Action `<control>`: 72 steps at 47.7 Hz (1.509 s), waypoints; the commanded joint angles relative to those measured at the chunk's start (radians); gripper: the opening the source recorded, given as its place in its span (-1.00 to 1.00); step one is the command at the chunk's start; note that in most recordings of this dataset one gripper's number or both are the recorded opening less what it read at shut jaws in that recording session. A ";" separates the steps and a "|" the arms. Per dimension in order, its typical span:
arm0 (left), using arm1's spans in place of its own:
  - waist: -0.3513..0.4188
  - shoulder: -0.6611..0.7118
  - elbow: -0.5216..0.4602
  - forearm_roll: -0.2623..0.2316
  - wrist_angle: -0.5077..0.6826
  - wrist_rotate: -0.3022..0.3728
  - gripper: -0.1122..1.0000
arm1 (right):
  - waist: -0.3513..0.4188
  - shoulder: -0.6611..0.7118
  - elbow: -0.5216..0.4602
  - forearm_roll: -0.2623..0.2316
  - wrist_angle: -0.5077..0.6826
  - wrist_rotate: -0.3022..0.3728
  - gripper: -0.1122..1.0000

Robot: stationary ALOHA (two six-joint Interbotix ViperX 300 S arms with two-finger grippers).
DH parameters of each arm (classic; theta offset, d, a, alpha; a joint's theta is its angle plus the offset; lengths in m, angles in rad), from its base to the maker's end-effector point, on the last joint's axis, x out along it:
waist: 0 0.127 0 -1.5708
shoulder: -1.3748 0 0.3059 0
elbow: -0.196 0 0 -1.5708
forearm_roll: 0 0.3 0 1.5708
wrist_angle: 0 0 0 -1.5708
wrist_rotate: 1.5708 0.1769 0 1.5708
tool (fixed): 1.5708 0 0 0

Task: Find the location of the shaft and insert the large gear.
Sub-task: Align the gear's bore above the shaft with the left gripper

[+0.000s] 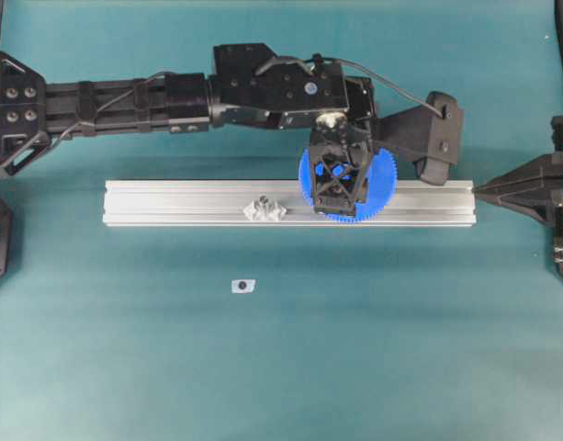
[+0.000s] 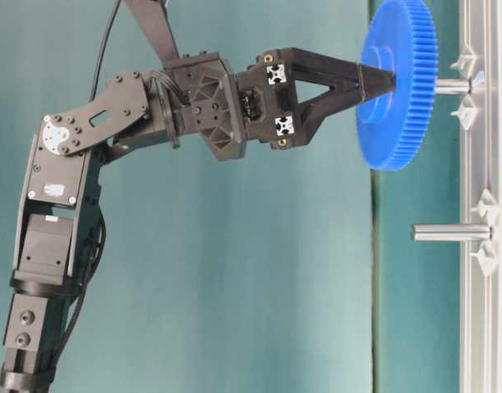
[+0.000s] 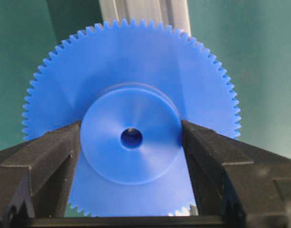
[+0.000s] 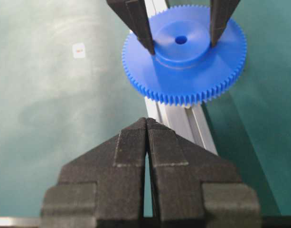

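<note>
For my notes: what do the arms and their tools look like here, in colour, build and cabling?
Both arms are matte black. The left arm is blocky, with silver screw heads and a black cable looping along it. Its tool has two long openwork fingers with triangular cut-outs, tapering to flat pads. The right tool has broad wedge-shaped fingers with fine ribbed texture. A small blue dot shows on the left arm.
</note>
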 commanded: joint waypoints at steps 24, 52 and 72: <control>0.012 -0.041 0.038 0.006 -0.040 -0.038 0.47 | -0.002 0.006 -0.009 0.000 -0.005 0.011 -0.81; 0.046 -0.043 0.041 0.005 -0.077 -0.037 0.47 | -0.002 0.006 -0.008 -0.002 -0.005 0.011 -0.81; 0.046 -0.049 0.041 0.006 -0.084 -0.046 0.47 | -0.002 0.005 -0.008 0.000 -0.005 0.011 -0.81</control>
